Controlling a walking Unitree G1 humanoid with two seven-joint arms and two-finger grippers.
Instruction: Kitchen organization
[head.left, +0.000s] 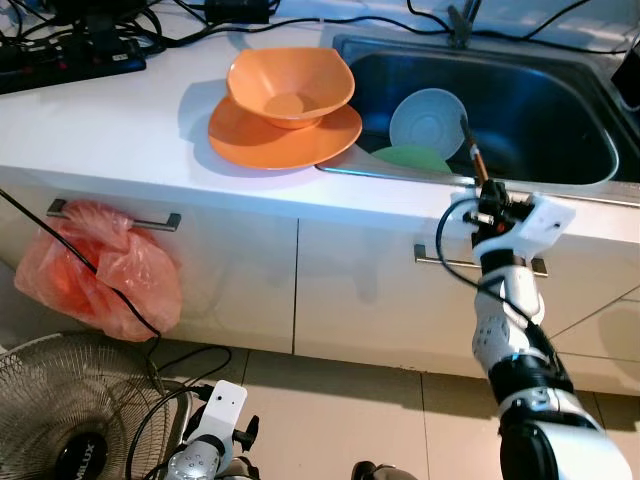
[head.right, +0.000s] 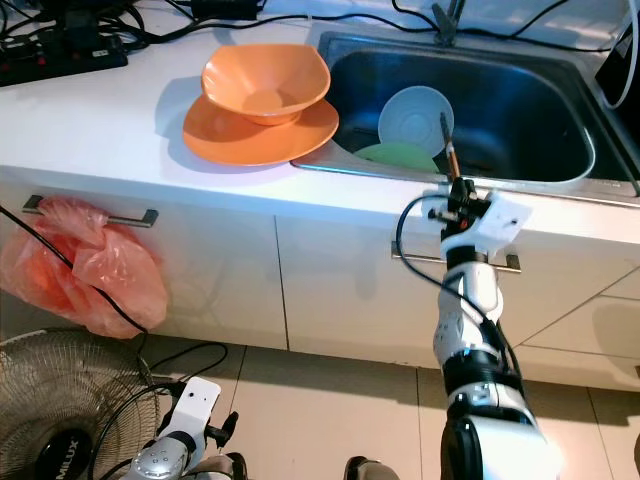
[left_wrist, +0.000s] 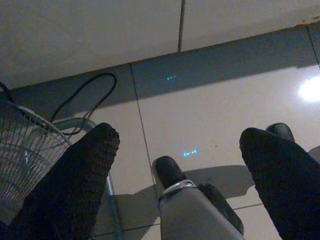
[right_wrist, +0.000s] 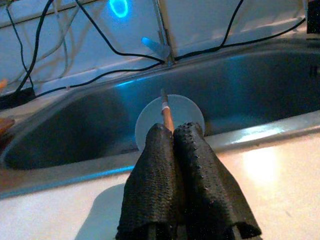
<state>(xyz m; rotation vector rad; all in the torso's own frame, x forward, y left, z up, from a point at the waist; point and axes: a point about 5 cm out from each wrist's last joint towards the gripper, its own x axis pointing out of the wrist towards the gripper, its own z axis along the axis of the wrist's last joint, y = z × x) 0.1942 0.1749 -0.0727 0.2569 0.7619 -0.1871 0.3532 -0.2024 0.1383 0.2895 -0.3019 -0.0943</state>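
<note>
Our right gripper (right_wrist: 172, 137) clenches a thin stick (right_wrist: 165, 112) over the sink (head.left: 560, 130) rim; its wrist view reveals the pale plate (right_wrist: 170, 117) behind. Our left gripper (left_wrist: 180, 155) hangs released above floor tiles (left_wrist: 210, 110).

On the white worktop (head.left: 120, 130) sit one orange plastic bowl (head.left: 290, 86) and one orange plate (head.left: 284, 134); the steel sink (head.left: 560, 120) holds one pale blue dish (head.left: 427, 122) and one green plate (head.left: 412, 158).
</note>
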